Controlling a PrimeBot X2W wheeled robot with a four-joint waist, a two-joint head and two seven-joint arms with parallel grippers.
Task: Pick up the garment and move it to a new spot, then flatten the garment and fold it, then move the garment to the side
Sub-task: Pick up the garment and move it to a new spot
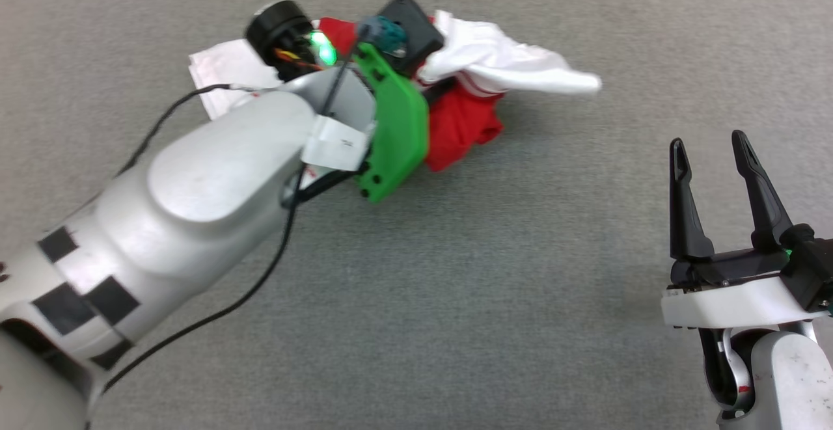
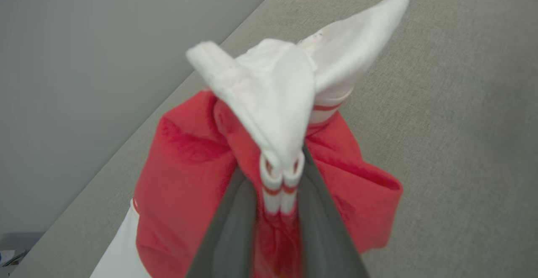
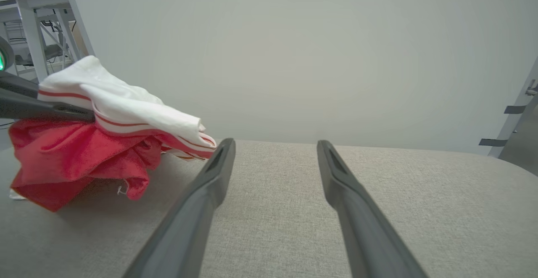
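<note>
Red garment (image 2: 185, 173): bunched on grey surface (image 1: 455, 287)
Left gripper (image 2: 278, 166): clamped on its striped trim (image 2: 277, 189)
Right gripper (image 1: 708, 147): spread wide, empty

Your right gripper (image 3: 275, 145) holds its two long dark fingers spread wide above the grey woven-fabric surface (image 3: 441, 194). Towards the surface's far edge, on your left, the garment (image 3: 84, 156), a bunched red thin-fabric jersey with white, red-striped sleeves, hangs pinched in the left gripper's dark fingers (image 3: 42, 109)
</note>
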